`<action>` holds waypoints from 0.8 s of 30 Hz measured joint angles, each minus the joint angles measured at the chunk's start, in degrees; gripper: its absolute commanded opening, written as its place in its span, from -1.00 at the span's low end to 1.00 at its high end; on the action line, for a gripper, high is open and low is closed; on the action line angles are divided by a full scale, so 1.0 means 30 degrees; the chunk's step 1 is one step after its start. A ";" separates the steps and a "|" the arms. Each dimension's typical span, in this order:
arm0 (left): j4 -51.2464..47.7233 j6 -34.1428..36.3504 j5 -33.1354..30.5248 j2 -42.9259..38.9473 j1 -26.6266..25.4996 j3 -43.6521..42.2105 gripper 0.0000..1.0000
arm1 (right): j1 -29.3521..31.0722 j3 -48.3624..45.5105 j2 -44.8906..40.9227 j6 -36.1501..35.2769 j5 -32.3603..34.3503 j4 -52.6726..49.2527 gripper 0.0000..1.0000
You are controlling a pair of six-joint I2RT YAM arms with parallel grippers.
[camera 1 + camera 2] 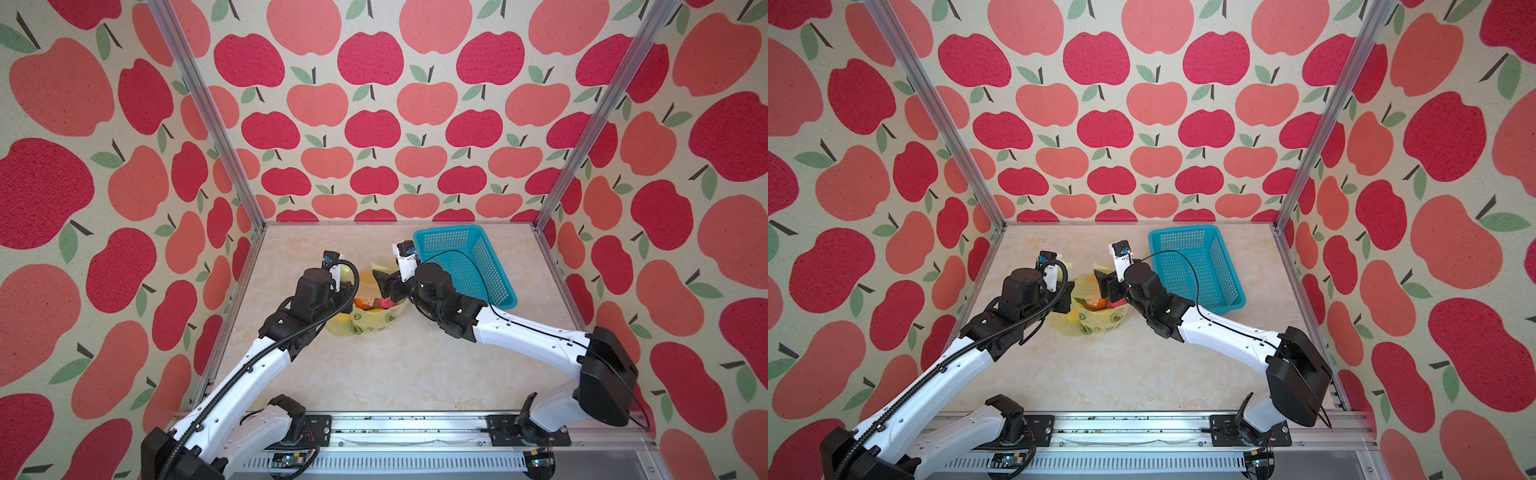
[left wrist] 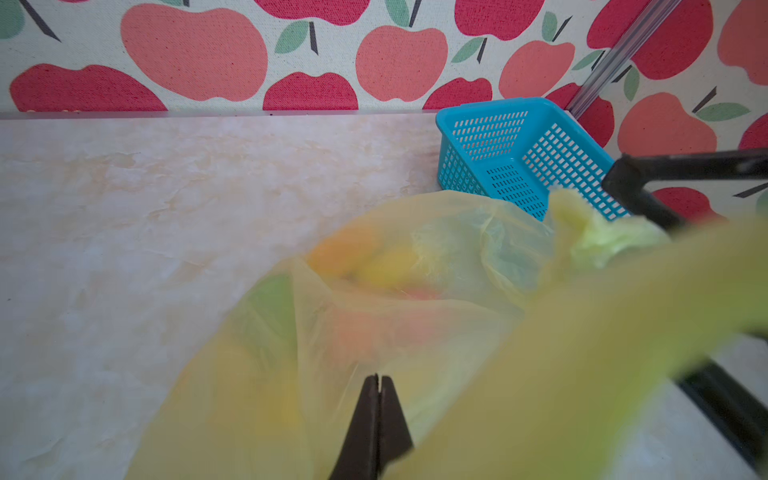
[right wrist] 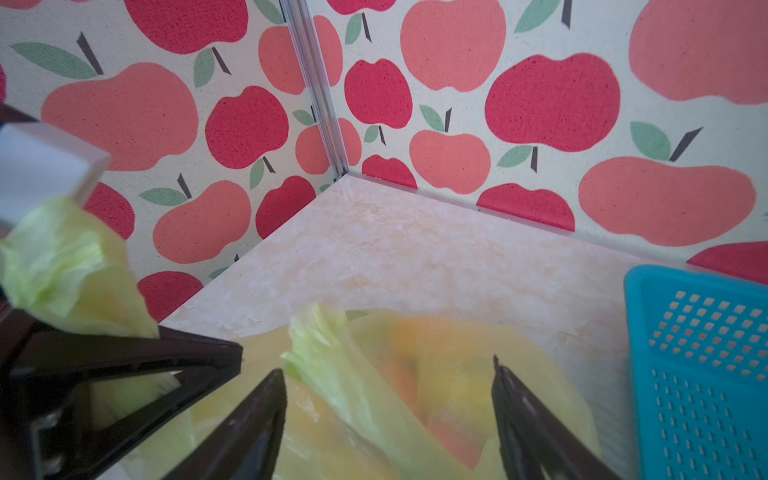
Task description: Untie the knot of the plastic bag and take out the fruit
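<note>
Your left hand clenches one handle of the plastic bag, while your released right hand straddles the other handle, fruit directly below.

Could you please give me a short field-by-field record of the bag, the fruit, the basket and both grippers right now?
plastic bag: on the table between the arms, mouth open, handles apart
fruit: inside the bag, none out
basket: back right, no fruit seen in it
left gripper: shut on the bag's plastic
right gripper: open over the bag, straddling a handle
</note>
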 measured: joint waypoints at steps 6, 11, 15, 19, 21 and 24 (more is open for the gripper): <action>-0.0940 -0.0466 -0.0474 -0.1821 0.0000 -0.1632 -0.86 | -0.0102 0.1552 0.0379 -0.1406 -0.0532 -0.2222 0.63; -0.1486 -0.0605 -0.0459 -0.2215 0.0000 -0.2317 -0.78 | -0.0087 0.1756 0.1129 -0.2259 0.0277 -0.4116 -0.29; -0.1712 -0.0758 -0.0444 -0.2659 0.0000 -0.2310 -0.37 | -0.0124 0.1698 0.1035 -0.2506 0.1115 -0.4845 -0.84; -0.2339 -0.0619 -0.0816 -0.2812 -0.0066 -0.1938 0.28 | -0.0124 0.0481 -0.0357 -0.2637 0.1574 -0.4823 -1.00; -0.2871 -0.0444 -0.1268 -0.2907 -0.0211 -0.1202 0.44 | -0.0124 -0.0270 -0.1253 -0.2594 0.1698 -0.4685 -1.00; -0.3344 0.0058 -0.1967 -0.3162 -0.0794 0.0678 0.60 | -0.0124 -0.1333 -0.2419 -0.2361 0.1690 -0.4255 -1.00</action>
